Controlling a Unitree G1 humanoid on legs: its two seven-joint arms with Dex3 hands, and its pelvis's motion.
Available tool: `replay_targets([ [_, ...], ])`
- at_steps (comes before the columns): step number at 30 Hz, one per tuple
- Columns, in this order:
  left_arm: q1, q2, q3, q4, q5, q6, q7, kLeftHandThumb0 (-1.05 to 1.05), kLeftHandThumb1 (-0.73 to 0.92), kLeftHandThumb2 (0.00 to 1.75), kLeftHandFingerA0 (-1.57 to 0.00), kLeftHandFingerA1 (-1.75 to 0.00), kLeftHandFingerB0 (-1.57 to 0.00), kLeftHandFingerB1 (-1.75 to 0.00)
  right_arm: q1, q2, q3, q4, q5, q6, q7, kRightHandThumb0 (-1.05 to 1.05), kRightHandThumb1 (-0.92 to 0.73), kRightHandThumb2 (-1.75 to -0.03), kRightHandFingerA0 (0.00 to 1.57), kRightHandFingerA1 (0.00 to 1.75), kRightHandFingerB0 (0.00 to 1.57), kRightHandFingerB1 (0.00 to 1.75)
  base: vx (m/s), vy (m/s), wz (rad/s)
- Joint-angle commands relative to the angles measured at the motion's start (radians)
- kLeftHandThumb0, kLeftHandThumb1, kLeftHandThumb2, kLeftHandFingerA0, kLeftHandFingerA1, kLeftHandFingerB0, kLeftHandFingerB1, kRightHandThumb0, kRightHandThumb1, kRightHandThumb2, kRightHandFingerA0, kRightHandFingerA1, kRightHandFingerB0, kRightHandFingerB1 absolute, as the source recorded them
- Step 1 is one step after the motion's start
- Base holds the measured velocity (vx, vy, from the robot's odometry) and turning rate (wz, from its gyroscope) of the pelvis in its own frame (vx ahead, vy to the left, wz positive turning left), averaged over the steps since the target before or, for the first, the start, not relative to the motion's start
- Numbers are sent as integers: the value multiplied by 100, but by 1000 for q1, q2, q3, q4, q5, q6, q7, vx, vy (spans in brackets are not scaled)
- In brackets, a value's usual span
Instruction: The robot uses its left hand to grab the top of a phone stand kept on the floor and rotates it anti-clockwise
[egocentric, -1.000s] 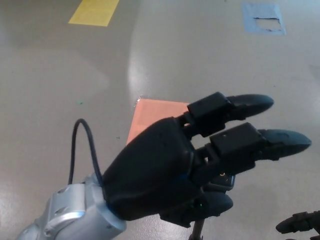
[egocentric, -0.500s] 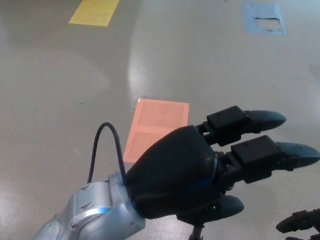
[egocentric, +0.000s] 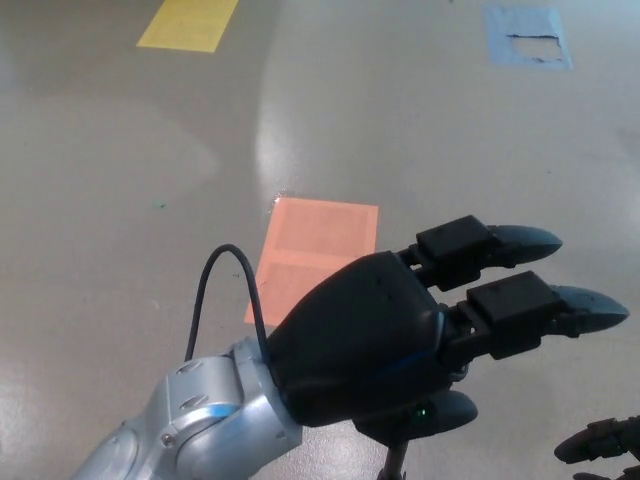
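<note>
Left hand (egocentric: 400, 350), fingers spread open, hovers over the stand (egocentric: 396, 462) at 6 o'clock; right hand's (egocentric: 600, 445) state cannot be told.

Glossy black robot hand (egocentric: 400, 350), silver wrist (egocentric: 200, 425), black cable (egocentric: 215, 290).

The left hand (egocentric: 400, 345) covers almost all of the stand (egocentric: 397, 462); only a thin dark pole shows under it, cut off by the bottom edge. The right hand (egocentric: 600, 442) is cut off at the bottom right corner.
</note>
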Motion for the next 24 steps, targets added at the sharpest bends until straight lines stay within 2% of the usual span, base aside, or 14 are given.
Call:
replay_targets([
  [1, -5, -2, 13, 23, 13, -24, 0, 5, 36, 83, 0, -45, -5, -48, -6, -20, -8, 5, 6, -12, 15, -47, -76, -62, 50, 39, 36, 34, 0, 0, 0],
  [8, 0, 2, 19, 34, 14, -29, -2, 3, 35, 82, -1, -45, -5, -48, -12, -17, -19, 0, 15, -4, 31, -45, -74, -62, 51, 40, 36, 34, 0, 0, 0],
  [9, 4, 1, 18, 40, 10, -33, 1, 4, 51, 55, -12, -31, -11, -35, -10, -18, -19, 0, 12, -6, 28, -46, -73, -61, 50, 39, 37, 34, 0, 0, 0],
  [10, 5, 1, 18, 41, 9, -34, 1, 4, 51, 55, -12, -31, -11, -35, -10, -18, -20, 0, 11, -7, 27, -46, -73, -61, 50, 39, 37, 34, 0, 0, 0],
  [11, 8, 3, 17, 42, 12, -33, -1, 2, 34, 80, -2, -46, -3, -48, -11, -17, -20, 4, 10, -6, 25, -45, -73, -62, 47, 38, 36, 34, 0, 0, 0],
  [12, 10, 5, 17, 43, 15, -31, -2, 2, 34, 80, -2, -46, -3, -48, -12, -16, -20, 6, 8, -5, 24, -45, -73, -62, 47, 38, 36, 34, 0, 0, 0],
  [13, 13, 7, 16, 45, 16, -28, -7, 2, 33, 80, -1, -46, -5, -48, -11, -16, -20, 7, 7, -5, 23, -45, -73, -62, 47, 38, 36, 34, 0, 0, 0],
  [14, 14, 8, 15, 46, 18, -27, -9, 2, 49, 54, -11, -30, -12, -36, -10, -17, -21, 4, 8, -7, 26, -45, -72, -61, 46, 38, 37, 34, 0, 0, 0],
  [24, 13, 8, 10, 76, 32, -30, -4, 0, 50, 54, -11, -31, -11, -35, -14, -15, -20, -1, 4, 10, 27, -42, -71, -61, 47, 38, 37, 34, 0, 0, 0],
])
